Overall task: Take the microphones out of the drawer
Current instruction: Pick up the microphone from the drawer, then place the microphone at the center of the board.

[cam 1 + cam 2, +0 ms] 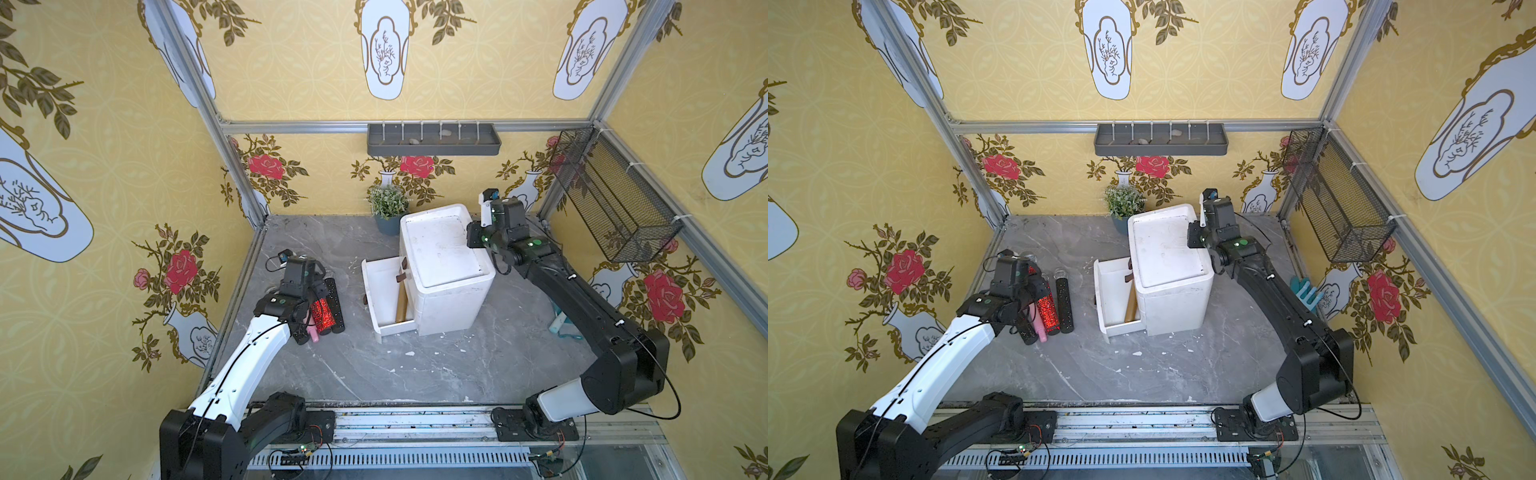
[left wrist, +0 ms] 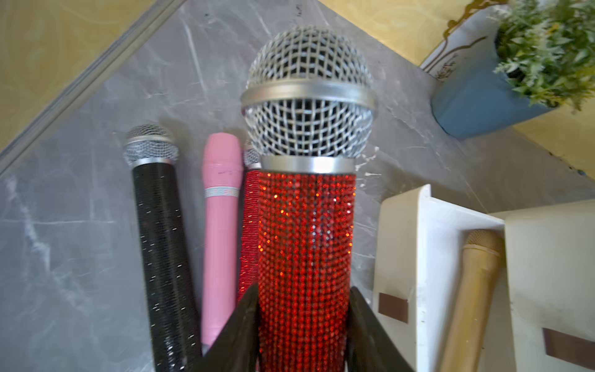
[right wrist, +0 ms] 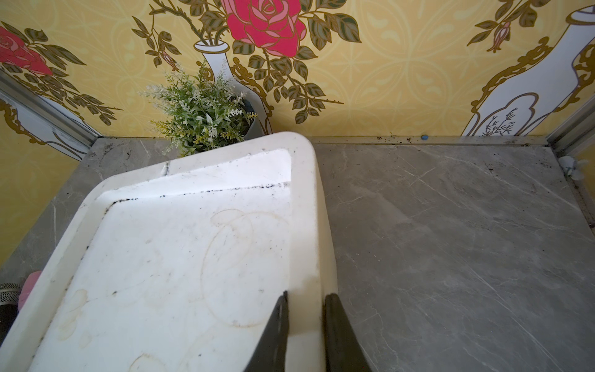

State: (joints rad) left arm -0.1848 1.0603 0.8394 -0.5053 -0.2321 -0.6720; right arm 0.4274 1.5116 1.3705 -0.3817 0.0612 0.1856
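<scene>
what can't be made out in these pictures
- Gold microphone: partly under the cabinet in both top views; one end cut off by the left wrist view's edge.
- Left hand: its grip hidden under its own wrist in both top views.
- Second red microphone: mostly behind the held red microphone, left wrist view.
- Teal object: partly behind the right arm in both top views; unidentifiable.

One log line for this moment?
left gripper: holds red microphone | right gripper: shut on cabinet rim | drawer: open, gold microphone inside
</scene>
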